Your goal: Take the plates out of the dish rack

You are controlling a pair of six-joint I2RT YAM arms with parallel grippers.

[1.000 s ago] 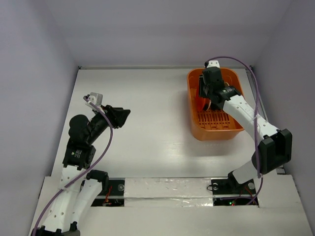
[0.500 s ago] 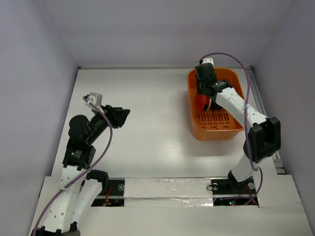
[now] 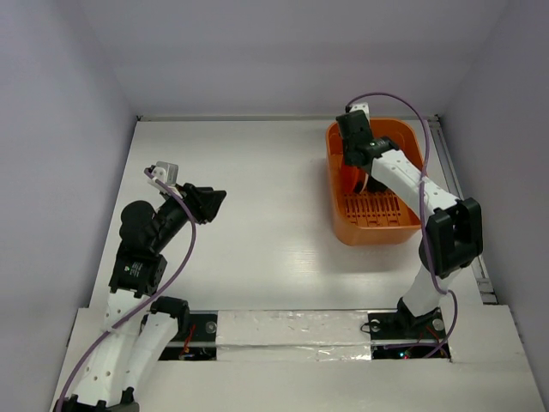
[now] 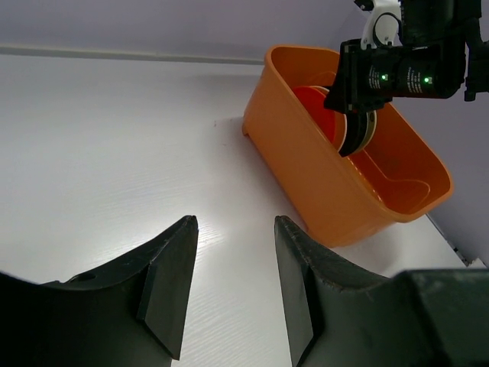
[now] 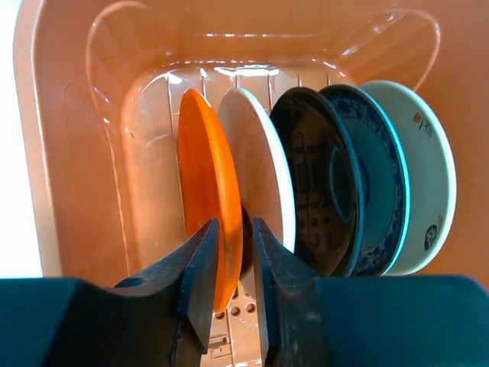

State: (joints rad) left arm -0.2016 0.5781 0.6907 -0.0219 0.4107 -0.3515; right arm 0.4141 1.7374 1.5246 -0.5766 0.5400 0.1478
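The orange dish rack (image 3: 377, 227) stands at the table's far right; it also shows in the left wrist view (image 4: 306, 183). Several plates stand on edge in it: orange-red (image 5: 202, 176), cream (image 5: 256, 168), black (image 5: 309, 183), blue-patterned (image 5: 374, 176) and a white one with a teal rim (image 5: 424, 176). My right gripper (image 5: 235, 229) reaches down into the rack (image 3: 352, 159), its narrow jaws still partly open around the orange-red plate's rim, one on each face. The plate still stands in its slot. My left gripper (image 4: 235, 222) is open and empty, held above the table at the left (image 3: 219, 199).
The rack's walls (image 5: 61, 153) surround the right gripper closely. The rack's near half has a bare slotted floor (image 3: 373, 209). White table (image 4: 114, 138) lies between the left gripper and the rack. Grey walls enclose the table on three sides.
My right wrist has shifted toward the rack's far left corner and its elbow has swung inward. The left arm has not moved.
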